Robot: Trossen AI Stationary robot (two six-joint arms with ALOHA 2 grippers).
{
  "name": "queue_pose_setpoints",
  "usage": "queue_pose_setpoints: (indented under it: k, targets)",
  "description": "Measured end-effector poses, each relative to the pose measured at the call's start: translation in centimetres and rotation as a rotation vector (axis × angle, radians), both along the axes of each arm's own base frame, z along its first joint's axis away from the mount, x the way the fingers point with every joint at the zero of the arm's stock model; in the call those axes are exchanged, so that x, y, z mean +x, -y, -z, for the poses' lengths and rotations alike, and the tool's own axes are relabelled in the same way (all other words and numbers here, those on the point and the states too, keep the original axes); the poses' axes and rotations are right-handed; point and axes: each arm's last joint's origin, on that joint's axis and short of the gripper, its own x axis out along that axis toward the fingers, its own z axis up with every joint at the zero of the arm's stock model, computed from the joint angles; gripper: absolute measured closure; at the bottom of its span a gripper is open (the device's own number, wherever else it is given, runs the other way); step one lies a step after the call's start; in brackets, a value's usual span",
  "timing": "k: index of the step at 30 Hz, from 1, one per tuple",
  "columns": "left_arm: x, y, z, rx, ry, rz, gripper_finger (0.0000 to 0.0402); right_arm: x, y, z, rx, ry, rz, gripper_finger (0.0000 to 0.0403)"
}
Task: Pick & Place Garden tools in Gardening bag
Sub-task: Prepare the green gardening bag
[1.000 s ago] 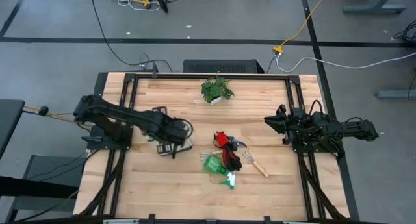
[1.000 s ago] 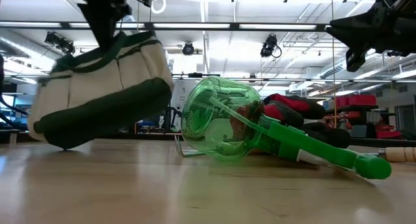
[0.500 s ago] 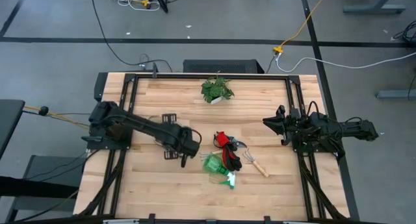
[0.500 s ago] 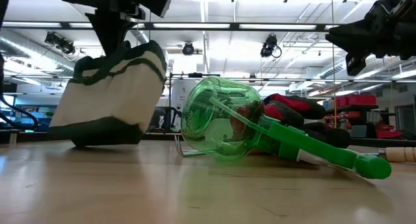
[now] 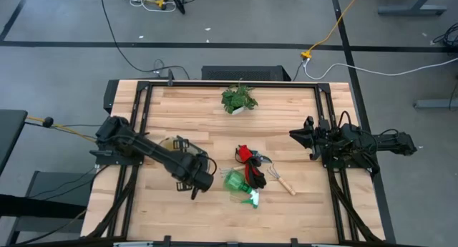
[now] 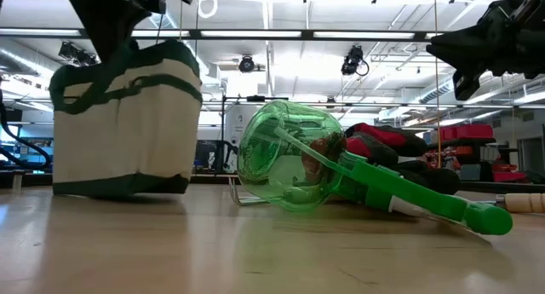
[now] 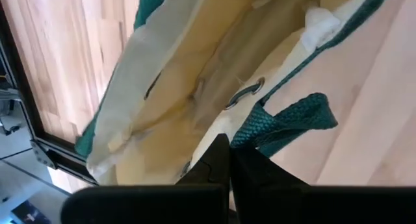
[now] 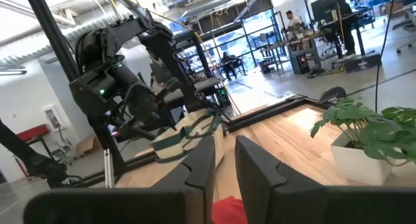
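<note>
Positioning the bag (image 6: 123, 123) appears to be the step in hand: the left gripper (image 5: 198, 177) is clamped on the bag's green woven handle (image 7: 286, 123), the bag standing upright on the table (image 5: 186, 211) just left of the tool pile. No tool is inside yet, judging by the wrist view into its cream lining. Next move likely calls for letting go of the handle with the mouth left open, then reaching for a tool.

Tools lie heaped mid-table: green see-through piece (image 6: 289, 158) on its side, red gloves (image 5: 247, 155), pruners (image 5: 261, 160), wooden-handled fork (image 5: 280, 180).

Right gripper (image 5: 299, 134) waits at the table's right edge, fingers slightly parted, holding nothing. Potted plant (image 5: 238, 99) stands well apart.
</note>
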Motion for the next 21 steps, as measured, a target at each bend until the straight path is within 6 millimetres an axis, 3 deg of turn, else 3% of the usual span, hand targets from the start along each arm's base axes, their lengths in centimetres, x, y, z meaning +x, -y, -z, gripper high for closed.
queue_pose_setpoints:
  k: [4, 8, 14, 21]
  targets:
    - [-0.2, 0.4, 0.0, -0.019, -0.005, 0.007, 0.0400, 0.0, 0.0, 0.0, 0.012, 0.002, -0.002, 0.0341]
    - [0.1, 0.8, 0.1, -0.053, 0.021, 0.008, 0.0398, 0.0, 0.0, -0.1, 0.145, 0.021, -0.035, 0.0341]
    - [0.2, 1.1, 0.2, -0.065, 0.045, 0.015, 0.0399, -0.3, 0.1, -1.7, 0.141, 0.186, -0.016, 0.0341]
    - [0.2, 1.2, 0.2, -0.074, 0.050, 0.003, 0.0394, 1.4, -0.1, -1.5, 0.175, 0.032, -0.041, 0.0341]
